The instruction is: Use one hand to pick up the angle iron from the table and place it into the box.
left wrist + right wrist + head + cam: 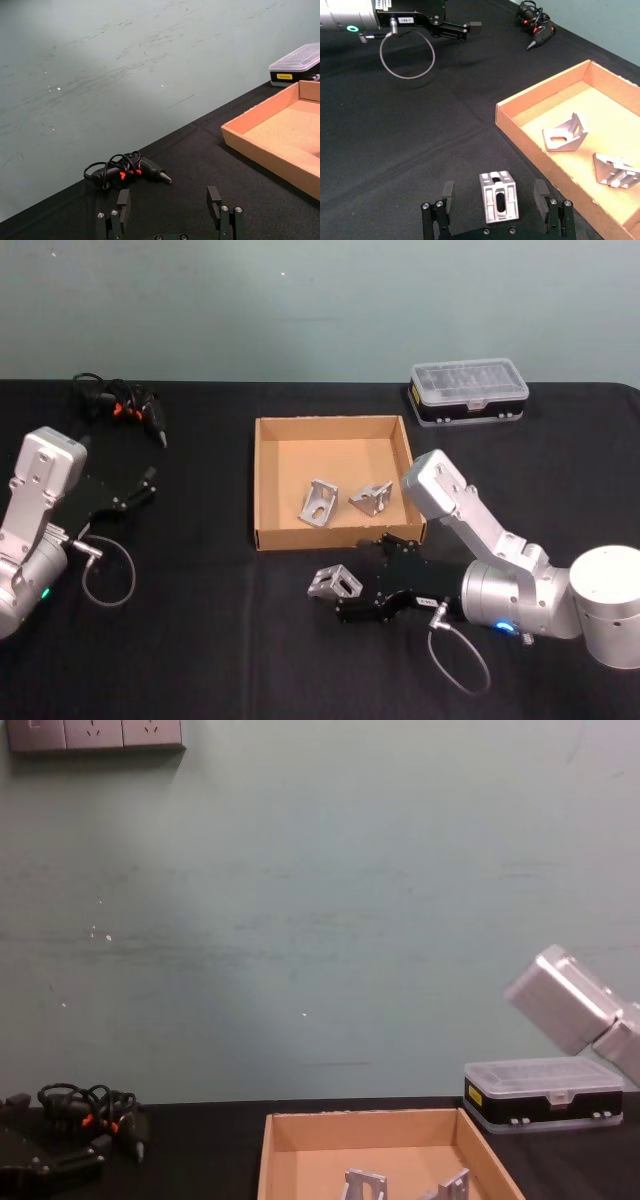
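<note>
Right wrist view: right claw (494, 192) gapes wide astride the untouched angle iron (498, 199); left claw (168, 196) idles agape.

My right gripper (352, 578) sits low near the front edge of the box, fingers spread wide. My left gripper (143, 490) rests by the left edge, fingers apart too.

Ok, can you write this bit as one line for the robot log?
right gripper: open, straddling bracket on table | box: two brackets inside | left gripper: open, parked at left
</note>
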